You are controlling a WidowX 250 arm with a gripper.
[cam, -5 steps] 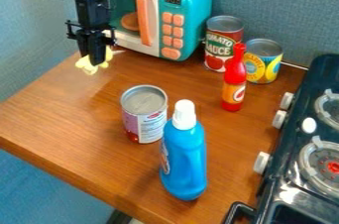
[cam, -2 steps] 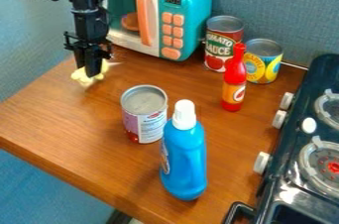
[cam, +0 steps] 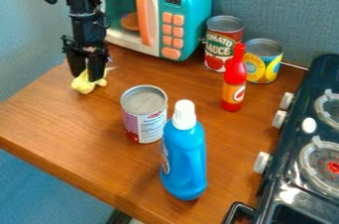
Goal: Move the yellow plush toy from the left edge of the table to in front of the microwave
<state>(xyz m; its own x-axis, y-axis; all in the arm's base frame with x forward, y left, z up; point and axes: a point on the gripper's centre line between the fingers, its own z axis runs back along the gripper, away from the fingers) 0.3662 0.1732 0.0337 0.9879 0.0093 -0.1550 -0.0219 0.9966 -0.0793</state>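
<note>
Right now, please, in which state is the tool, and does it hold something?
Tool: open, its fingers apart, at the top of the small yellow object; whether it touches it cannot be told.

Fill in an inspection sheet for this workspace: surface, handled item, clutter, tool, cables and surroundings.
Surface: brown wooden table, with glare on it.
Handled item: lumpy yellow thing at the tool's fingertips.
Clutter: purple-and-white-labelled can beside a white-capped blue bottle; red bottle near a tomato sauce can and yellow-labelled can; all upright.
Tool: pointing down, fingers apart at the yellow thing.
Cables: black cable looping beside the arm; snagging, nothing seen.
Surroundings: toy microwave at the back, stove at the right edge, blue-grey wall behind.
</note>
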